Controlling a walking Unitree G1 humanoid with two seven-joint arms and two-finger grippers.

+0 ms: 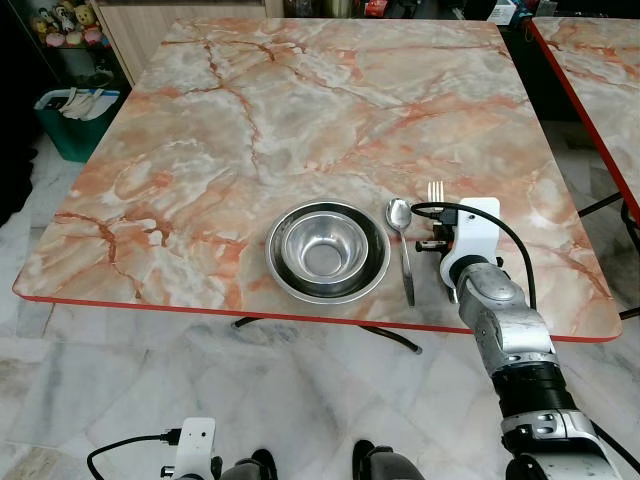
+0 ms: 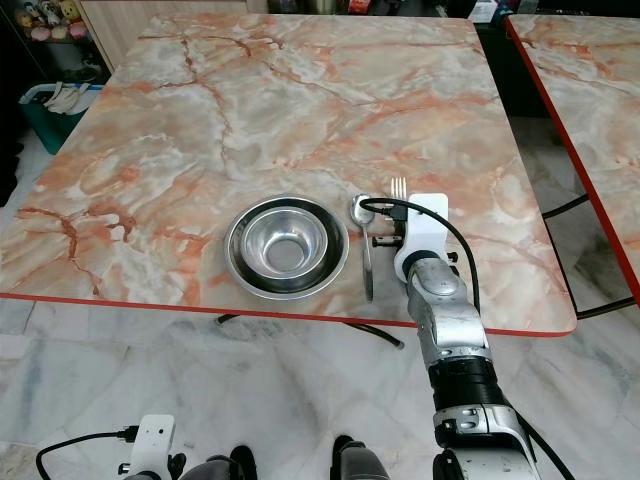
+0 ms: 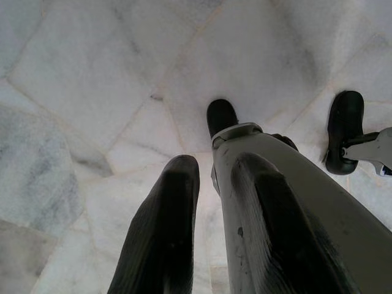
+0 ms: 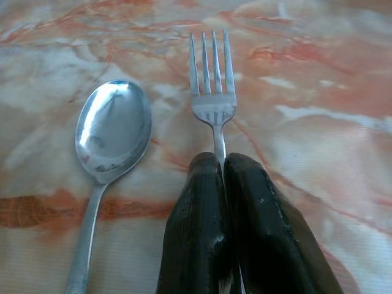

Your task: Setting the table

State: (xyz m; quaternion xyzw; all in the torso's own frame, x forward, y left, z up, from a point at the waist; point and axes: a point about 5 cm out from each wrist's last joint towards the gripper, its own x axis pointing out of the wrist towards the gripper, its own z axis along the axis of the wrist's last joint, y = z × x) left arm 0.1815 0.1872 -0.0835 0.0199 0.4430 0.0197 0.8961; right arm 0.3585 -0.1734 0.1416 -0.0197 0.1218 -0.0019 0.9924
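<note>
a marble-patterned table (image 1: 300,130) with a red edge is seen from above. near its front edge a steel bowl (image 1: 327,250) is set, with a spoon (image 1: 402,240) laid just to its right. right of the spoon a fork (image 4: 213,92) is held flat on the tabletop, its handle clamped between the closed fingers of the right gripper (image 4: 222,174). the left gripper (image 3: 208,177) is hung low over the pale floor tiles (image 3: 92,73), fingers slightly apart.

text: none legible | labels: none | numbers: none
</note>
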